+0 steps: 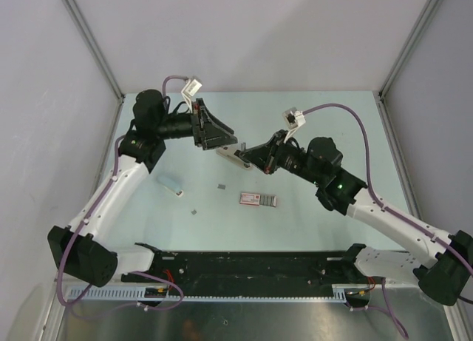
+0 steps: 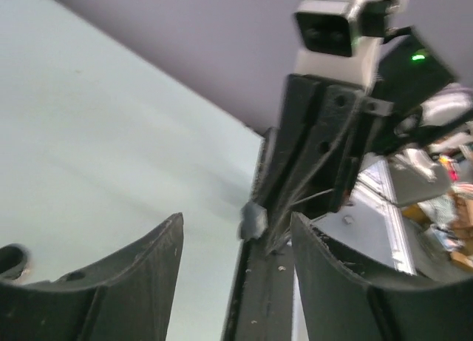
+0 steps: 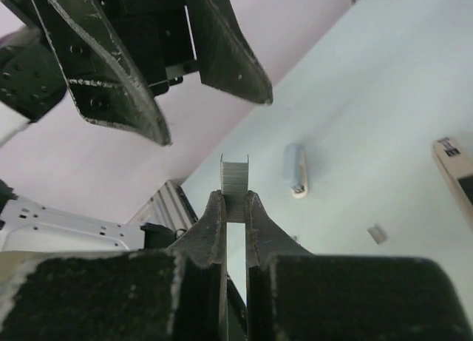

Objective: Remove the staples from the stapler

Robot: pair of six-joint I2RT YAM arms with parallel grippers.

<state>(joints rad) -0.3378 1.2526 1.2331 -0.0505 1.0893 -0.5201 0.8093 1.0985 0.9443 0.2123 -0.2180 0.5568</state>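
1. right wrist: right pincer [image 3: 235,202] clenched on staples [image 3: 234,171], strip upright between its tips.
2. left pincer [image 3: 203,112] released, just above the strip.
3. stapler [image 1: 259,199] on table [image 1: 318,119], below-left of both pincers in top view, axis slanting down to the right, left arm nearer.

— What are the arms made of, to look at?
— The left arm [image 1: 111,197] and right arm [image 1: 399,224] have white shells, with black joints and black bases.
— Cables?
— A lilac cable [image 1: 360,126] runs along each to a white connector [image 1: 293,117]. A green light [image 1: 339,184] glows on the right one. The fingers [image 3: 259,234] are black, curved and scuffed.
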